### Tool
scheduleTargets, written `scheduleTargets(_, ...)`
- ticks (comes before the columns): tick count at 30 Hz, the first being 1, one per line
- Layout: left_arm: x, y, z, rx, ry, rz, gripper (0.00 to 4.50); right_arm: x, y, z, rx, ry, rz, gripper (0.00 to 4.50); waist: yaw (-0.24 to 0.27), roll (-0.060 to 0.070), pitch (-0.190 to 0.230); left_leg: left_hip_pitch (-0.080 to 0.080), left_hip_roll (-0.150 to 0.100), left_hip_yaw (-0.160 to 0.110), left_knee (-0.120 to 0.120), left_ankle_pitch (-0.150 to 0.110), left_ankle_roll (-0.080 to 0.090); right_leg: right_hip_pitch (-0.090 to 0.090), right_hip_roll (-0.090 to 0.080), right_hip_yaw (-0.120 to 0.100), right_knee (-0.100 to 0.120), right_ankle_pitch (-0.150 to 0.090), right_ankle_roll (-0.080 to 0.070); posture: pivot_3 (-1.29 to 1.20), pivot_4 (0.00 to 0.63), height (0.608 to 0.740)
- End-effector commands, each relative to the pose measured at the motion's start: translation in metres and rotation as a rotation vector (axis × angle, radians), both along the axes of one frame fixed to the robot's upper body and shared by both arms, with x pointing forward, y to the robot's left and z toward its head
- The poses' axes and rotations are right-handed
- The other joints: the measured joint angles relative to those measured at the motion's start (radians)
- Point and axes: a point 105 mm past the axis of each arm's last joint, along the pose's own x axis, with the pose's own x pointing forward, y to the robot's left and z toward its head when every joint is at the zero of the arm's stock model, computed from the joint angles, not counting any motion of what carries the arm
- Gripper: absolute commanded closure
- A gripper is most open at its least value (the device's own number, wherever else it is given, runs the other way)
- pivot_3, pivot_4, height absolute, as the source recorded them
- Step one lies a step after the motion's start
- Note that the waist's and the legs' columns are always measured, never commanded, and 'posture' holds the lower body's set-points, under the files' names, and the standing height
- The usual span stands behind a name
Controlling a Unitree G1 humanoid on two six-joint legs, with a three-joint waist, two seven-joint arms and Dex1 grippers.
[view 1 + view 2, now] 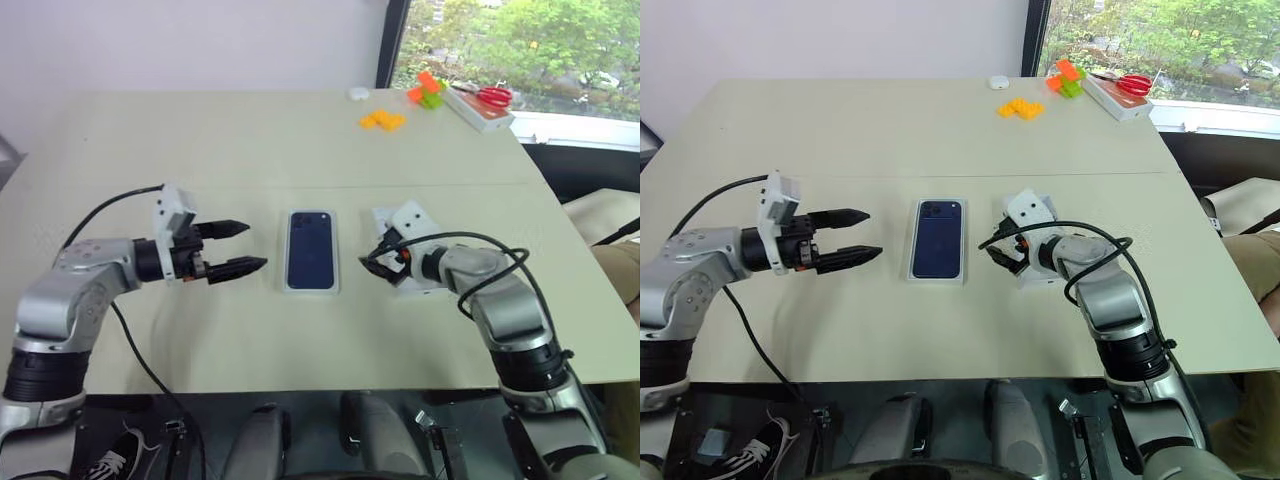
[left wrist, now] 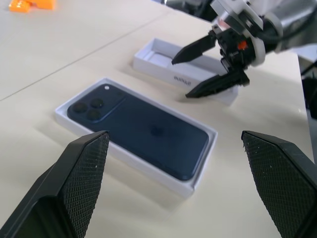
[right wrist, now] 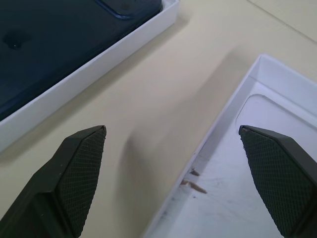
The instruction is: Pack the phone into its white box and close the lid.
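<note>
We are seeing the phone (image 1: 310,248) lying in the white box (image 2: 200,174) on the table (image 1: 250,140), the lid (image 2: 168,69) just right of it. Left gripper (image 1: 240,248) and right gripper (image 1: 374,258) are flanking the box, jaws spread wide, holding nothing. We are risking a crooked lid that jams on the box rim.

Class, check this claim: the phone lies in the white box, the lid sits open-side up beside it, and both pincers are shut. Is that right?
One thing is wrong: both pincers are open, not shut. The left eye view shows the left pincer and right pincer with fingers spread. The rest holds: the phone lies in the white box, and the lid sits open-side up beside it.
</note>
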Motion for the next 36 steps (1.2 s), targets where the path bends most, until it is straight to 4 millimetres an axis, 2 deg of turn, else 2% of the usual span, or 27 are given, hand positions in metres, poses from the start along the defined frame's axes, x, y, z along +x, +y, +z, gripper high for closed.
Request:
scheduleTargets(1, -0.007, -0.001, 0.011, -0.011, -0.058, -0.037, 0.02, 0.004, 0.0, 0.014, 0.015, -0.06, -0.049, 0.0, 0.0, 0.0, 0.0, 0.0, 0.0, 0.0, 0.0, 0.0, 0.0, 0.0, 0.0, 0.0, 0.0, 0.0, 0.0, 0.0, 0.15, 0.74)
scheduleTargets(7, -0.011, -0.006, 0.012, 0.004, -0.112, -0.046, 0.02, 0.008, -0.008, 0.001, 0.041, -0.017, -0.154, 0.0, 0.0, 0.0, 0.0, -0.001, 0.0, 0.0, 0.0, -0.001, 0.001, -0.001, -0.001, 0.0, 0.0, 0.003, 0.001, 0.0, 0.15, 0.74)
scheduleTargets(12, -0.013, -0.003, 0.01, 0.015, -0.113, -0.05, 0.02, 0.007, -0.007, 0.002, 0.119, 0.029, -0.192, 0.0, -0.002, 0.0, 0.0, -0.001, 0.0, 0.0, 0.0, -0.001, 0.002, -0.001, 0.0, 0.0, 0.0, 0.002, 0.001, 0.0, 0.15, 0.74)
scheduleTargets(15, -0.013, -0.002, 0.007, 0.027, -0.119, -0.042, 0.0, 0.007, -0.007, -0.002, 0.122, 0.043, -0.2, 0.8, -0.002, 0.0, 0.0, -0.001, 0.0, 0.0, 0.0, -0.001, 0.002, -0.001, 0.0, 0.0, 0.0, 0.001, 0.002, 0.0, 0.15, 0.74)
scheduleTargets(22, -0.014, -0.005, 0.007, 0.015, -0.116, -0.04, 0.0, 0.008, -0.009, -0.008, 0.114, 0.052, -0.223, 4.39, -0.002, 0.0, 0.0, -0.001, 0.0, 0.0, 0.0, -0.001, 0.002, -0.001, 0.0, 0.0, 0.0, 0.001, 0.003, 0.0, 0.15, 0.74)
scheduleTargets(25, -0.014, -0.005, 0.007, 0.013, -0.11, -0.035, 0.0, 0.008, -0.006, -0.007, 0.151, 0.068, -0.224, 4.46, -0.002, 0.0, 0.0, -0.001, 0.0, 0.0, 0.0, -0.001, 0.002, 0.0, 0.0, 0.0, 0.0, 0.001, 0.003, 0.0, 0.15, 0.74)
scheduleTargets(29, -0.012, -0.003, 0.007, -0.001, -0.098, -0.018, 0.0, 0.009, 0.025, 0.029, 0.359, 0.068, -0.133, 4.46, -0.009, 0.001, 0.001, 0.0, 0.001, 0.0, 0.0, -0.001, 0.002, -0.001, 0.001, 0.0, 0.0, 0.001, 0.004, 0.0, 0.15, 0.74)
scheduleTargets(31, -0.011, -0.002, 0.007, -0.007, -0.091, -0.015, 0.0, 0.012, 0.031, 0.045, 0.441, 0.074, -0.125, 4.46, -0.014, 0.002, 0.001, 0.0, 0.001, 0.0, 0.0, -0.001, 0.002, -0.001, 0.001, 0.0, 0.0, 0.002, 0.003, 0.0, 0.15, 0.74)
scheduleTargets(33, -0.011, -0.002, 0.007, -0.007, -0.09, -0.015, 0.0, 0.013, 0.032, 0.049, 0.465, 0.085, -0.134, 4.46, -0.018, 0.002, 0.001, 0.0, 0.001, 0.0, 0.0, -0.001, 0.002, -0.001, 0.001, 0.0, 0.001, 0.002, 0.003, 0.0, 0.15, 0.74)
scheduleTargets(36, -0.009, -0.001, 0.008, -0.029, -0.071, -0.003, 0.0, 0.014, 0.052, 0.081, 0.629, 0.103, -0.055, 4.46, -0.019, 0.002, 0.001, -0.001, 0.001, -0.001, 0.0, -0.001, 0.002, -0.001, 0.0, 0.0, 0.0, 0.003, 0.002, 0.0, 0.15, 0.74)
